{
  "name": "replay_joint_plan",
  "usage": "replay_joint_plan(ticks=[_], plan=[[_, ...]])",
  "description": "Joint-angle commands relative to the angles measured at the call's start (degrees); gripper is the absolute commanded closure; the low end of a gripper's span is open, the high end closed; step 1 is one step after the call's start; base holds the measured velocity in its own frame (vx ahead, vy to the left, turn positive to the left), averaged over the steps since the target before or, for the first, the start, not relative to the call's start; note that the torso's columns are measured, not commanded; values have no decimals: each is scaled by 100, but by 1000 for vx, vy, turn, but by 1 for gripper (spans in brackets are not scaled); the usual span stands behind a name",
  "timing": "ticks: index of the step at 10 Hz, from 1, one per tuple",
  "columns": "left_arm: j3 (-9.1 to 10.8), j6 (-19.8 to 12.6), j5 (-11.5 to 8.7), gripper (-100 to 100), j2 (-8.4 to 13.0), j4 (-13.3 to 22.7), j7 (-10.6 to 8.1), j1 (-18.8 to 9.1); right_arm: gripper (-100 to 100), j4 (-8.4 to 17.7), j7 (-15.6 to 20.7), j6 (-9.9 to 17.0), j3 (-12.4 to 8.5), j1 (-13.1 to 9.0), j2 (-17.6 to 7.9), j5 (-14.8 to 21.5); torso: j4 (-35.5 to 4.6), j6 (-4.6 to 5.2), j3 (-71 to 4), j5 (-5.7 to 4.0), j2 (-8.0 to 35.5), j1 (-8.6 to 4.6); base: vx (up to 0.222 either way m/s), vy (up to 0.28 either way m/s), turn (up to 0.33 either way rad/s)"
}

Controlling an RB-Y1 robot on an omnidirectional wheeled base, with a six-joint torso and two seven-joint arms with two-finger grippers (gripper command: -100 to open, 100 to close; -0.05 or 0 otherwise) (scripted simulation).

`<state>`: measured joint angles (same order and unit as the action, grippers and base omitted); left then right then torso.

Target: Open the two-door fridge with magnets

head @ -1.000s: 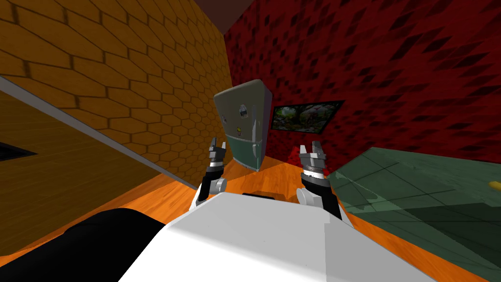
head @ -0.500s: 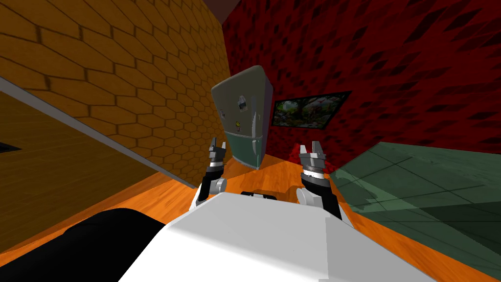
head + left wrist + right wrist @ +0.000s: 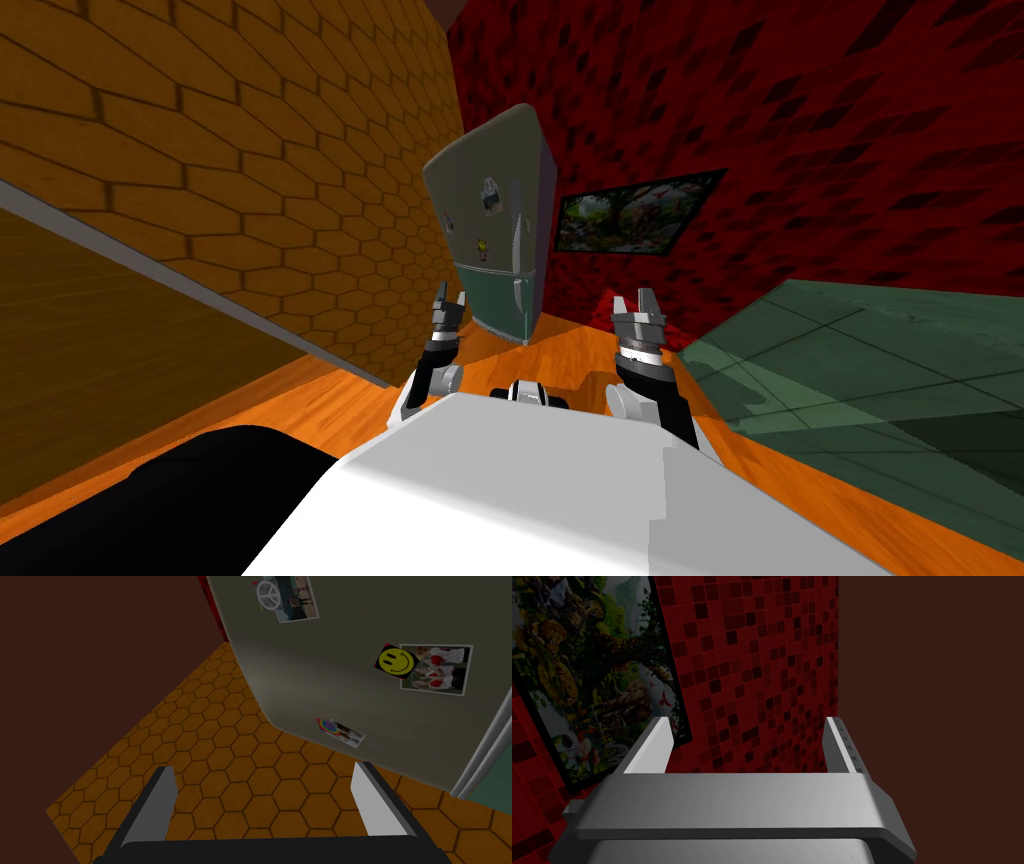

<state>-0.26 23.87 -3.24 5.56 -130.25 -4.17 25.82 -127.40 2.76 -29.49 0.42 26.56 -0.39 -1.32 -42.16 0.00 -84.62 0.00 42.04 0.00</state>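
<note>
Orange floor (image 3: pixel 570 352), honeycomb wall (image 3: pixel 250 150), red wall (image 3: pixel 800 120): fridge (image 3: pixel 495 220) upright, front toward robot; left gripper (image 3: pixel 449 296) and right gripper (image 3: pixel 636 300) released.

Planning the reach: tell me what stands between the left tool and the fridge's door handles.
Nothing visible does. The left tool, fingers open, faces the fridge; only orange floor lies between it and the handles.

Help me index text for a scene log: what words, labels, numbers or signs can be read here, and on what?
No words, brands or numbers can be read.
Peace sign: white, over a small photo on the fridge door.
Smiley face: yellow magnet, overlapping a larger photo.
Rainbow magnet: no lettering visible.
</note>
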Motion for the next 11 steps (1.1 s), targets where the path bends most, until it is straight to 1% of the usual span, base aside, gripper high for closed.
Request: replay_joint_plan(ticks=[1,2,6,7,8,9,10,11], plan=[[-46,191,21,-100,152,263,20,-85,0,0,0,0,0,0,0,0,-6,0,-3,-1,9,-3,107,-17,-58],[-84,331,38,-100,189,470,36,-146,0,0,0,0,0,0,0,0,-10,-1,2,-1,19,-4,142,-8,-77],[-161,614,74,-100,204,897,68,-271,0,0,0,0,0,0,0,0,-15,-1,12,1,35,4,112,-8,-57],[-179,682,82,-100,197,999,76,-302,0,0,0,0,0,0,0,0,-15,0,12,0,35,-1,86,-4,-47],[-214,811,98,-100,174,1197,91,-359,0,0,0,0,0,0,0,0,-14,-1,9,-1,31,-1,120,-9,-79],[-231,871,106,-100,159,1291,98,-387,0,0,0,0,0,0,0,0,-10,0,1,-1,16,-3,123,-13,-72],[-263,987,121,-100,123,1471,112,-439,0,0,0,0,0,0,0,0,-9,-1,-1,-1,15,-3,116,-3,-67],[-278,1043,128,-100,105,1557,118,-465,0,0,0,0,0,0,0,0,-11,-1,2,0,20,1,109,8,-56]])
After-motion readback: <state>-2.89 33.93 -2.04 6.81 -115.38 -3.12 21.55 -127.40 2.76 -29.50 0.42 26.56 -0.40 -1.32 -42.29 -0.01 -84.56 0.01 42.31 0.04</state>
